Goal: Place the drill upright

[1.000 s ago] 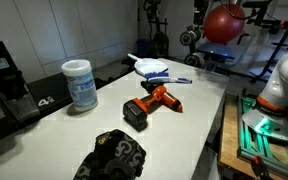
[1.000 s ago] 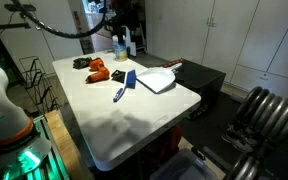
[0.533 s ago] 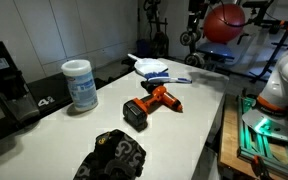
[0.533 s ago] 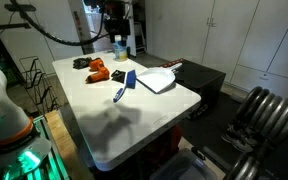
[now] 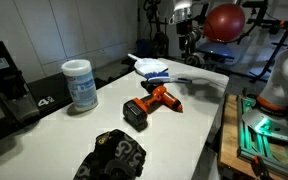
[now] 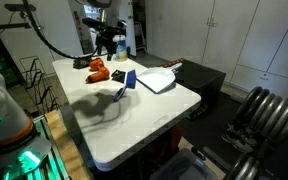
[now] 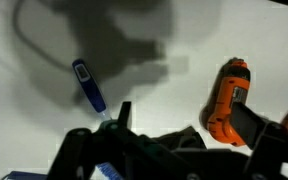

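Note:
The drill (image 5: 152, 103) is orange with a black battery pack and lies on its side on the white table (image 5: 189, 125). It also shows in an exterior view (image 6: 99, 70) and at the right of the wrist view (image 7: 229, 97). My gripper (image 6: 108, 40) hangs in the air above the table, over the drill's area, and touches nothing. It shows near the top of an exterior view (image 5: 188, 35). In the wrist view its dark fingers (image 7: 199, 135) stand apart with nothing between them.
A white wipes canister (image 5: 81, 85) and a black machine (image 5: 4, 75) stand beside the drill. A black bag (image 5: 112, 155) lies at the near end. A white dustpan (image 6: 156, 78) and a blue brush (image 7: 89, 85) lie past the drill. The table edge (image 6: 134, 150) drops off.
The arm has moved in over the table toward the drill and come lower. Its shadow on the table has grown. The drill has not moved.

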You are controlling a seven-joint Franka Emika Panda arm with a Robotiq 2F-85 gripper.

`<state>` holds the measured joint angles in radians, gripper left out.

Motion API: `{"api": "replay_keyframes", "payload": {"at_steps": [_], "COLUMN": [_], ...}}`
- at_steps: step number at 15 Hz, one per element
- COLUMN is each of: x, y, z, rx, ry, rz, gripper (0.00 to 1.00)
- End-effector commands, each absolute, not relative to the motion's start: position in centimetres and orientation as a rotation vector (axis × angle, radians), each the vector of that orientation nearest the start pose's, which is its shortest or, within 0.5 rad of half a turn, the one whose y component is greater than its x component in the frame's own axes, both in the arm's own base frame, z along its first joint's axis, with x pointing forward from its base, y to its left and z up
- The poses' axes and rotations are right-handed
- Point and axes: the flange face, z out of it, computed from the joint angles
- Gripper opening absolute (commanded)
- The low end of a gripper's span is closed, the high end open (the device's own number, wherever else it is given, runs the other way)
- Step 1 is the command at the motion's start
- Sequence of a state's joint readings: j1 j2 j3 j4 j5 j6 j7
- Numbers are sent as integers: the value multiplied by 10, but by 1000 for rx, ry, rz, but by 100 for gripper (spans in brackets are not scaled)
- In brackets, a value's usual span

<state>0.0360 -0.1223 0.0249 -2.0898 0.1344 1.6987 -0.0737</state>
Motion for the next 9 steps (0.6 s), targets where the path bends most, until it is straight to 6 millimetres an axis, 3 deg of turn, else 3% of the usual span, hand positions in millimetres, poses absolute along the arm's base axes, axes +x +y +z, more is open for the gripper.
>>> {"api": "replay_keyframes", "payload": {"at_steps": [1, 4, 8, 9], "x": [485, 484, 479, 476], "y": [41, 35, 83, 97], "z": [462, 473, 426, 414], "rx": [-2983, -2986, -2985, -2993], "ry": [-142, -130, -250, -178], "rz": [395, 360, 470, 449], "gripper": [100, 100, 100, 100]}}
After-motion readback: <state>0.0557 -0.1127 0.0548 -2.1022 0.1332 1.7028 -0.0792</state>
